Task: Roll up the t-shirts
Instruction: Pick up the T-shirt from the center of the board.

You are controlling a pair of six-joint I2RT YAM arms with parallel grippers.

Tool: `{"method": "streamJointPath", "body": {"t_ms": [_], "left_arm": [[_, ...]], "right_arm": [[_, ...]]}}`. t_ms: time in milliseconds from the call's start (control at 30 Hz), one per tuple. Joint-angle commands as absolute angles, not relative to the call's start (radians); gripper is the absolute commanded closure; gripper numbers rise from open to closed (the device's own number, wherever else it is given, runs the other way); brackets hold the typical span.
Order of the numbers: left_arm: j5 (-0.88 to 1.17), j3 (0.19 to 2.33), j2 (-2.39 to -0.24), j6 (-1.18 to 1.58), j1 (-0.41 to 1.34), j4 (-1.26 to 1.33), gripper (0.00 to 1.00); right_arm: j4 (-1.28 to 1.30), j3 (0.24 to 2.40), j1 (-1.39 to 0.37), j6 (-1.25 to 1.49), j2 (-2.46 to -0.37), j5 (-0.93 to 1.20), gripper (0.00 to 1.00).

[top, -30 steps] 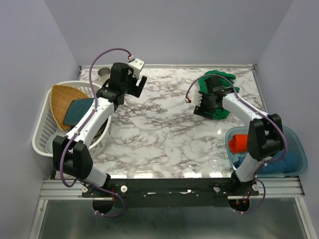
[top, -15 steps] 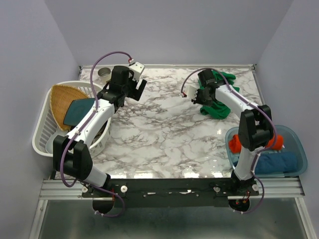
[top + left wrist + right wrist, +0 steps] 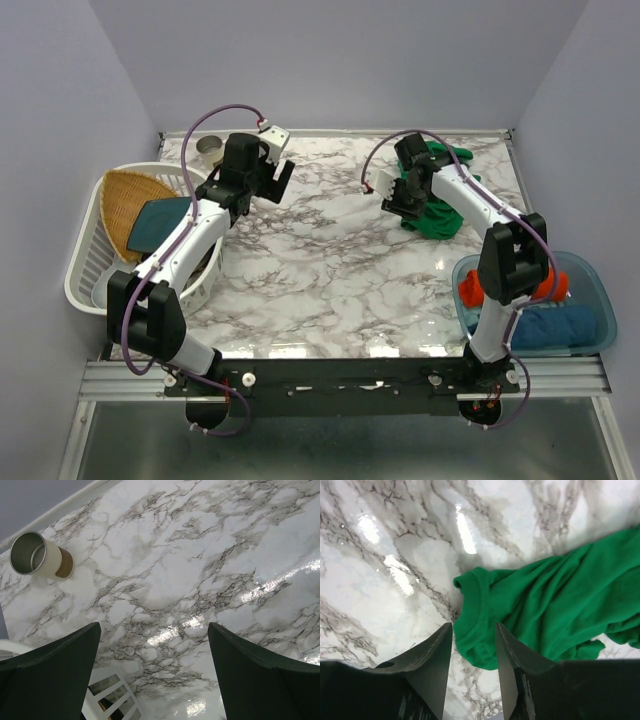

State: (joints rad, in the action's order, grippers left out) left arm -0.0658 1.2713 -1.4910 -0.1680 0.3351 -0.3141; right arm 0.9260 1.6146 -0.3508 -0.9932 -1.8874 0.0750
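Green shirt (image 3: pixel 560 610) lay crumpled at the far right of the marble table (image 3: pixel 320 250). The right gripper (image 3: pixel 472 630) hung over its collar, jaws a little apart with the cloth's edge between them; whether they pinched it could not be told. The left gripper (image 3: pixel 152 630) stood wide open above the marble, near a mug (image 3: pixel 37 555). An orange bundle (image 3: pixel 468 290) and a blue bundle (image 3: pixel 548 327) sat in a bin (image 3: pixel 604 318).

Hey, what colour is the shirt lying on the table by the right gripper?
The t-shirt is bright green, clearest in the right wrist view.
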Motion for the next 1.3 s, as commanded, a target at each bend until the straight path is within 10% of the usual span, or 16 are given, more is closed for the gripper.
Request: {"method": "streamJointPath", "body": {"t_ms": [0, 567, 867, 1100, 1267], "left_arm": [[-0.031, 1.295, -1.493, -0.149, 0.333, -0.302, 0.02], [-0.04, 1.279, -1.473, -0.152, 0.333, -0.307, 0.02], [-0.032, 1.282, -1.483, -0.144, 0.333, -0.302, 0.02], [-0.026, 1.293, -1.503, -0.137, 0.333, -0.298, 0.02], [-0.025, 1.304, -1.514, -0.13, 0.333, -0.296, 0.02]], "right_arm": [[0.951, 1.549, -0.365, -1.002, -1.936, 0.011, 0.52], [0.847, 1.545, -0.365, -1.049, -2.028, -0.155, 0.64], [0.839, 1.557, -0.365, -0.988, -2.019, -0.107, 0.95], [0.856, 1.6, -0.365, -0.917, -2.02, -0.09, 0.54], [0.874, 1.611, -0.365, -0.899, -2.075, -0.106, 0.53]]}}
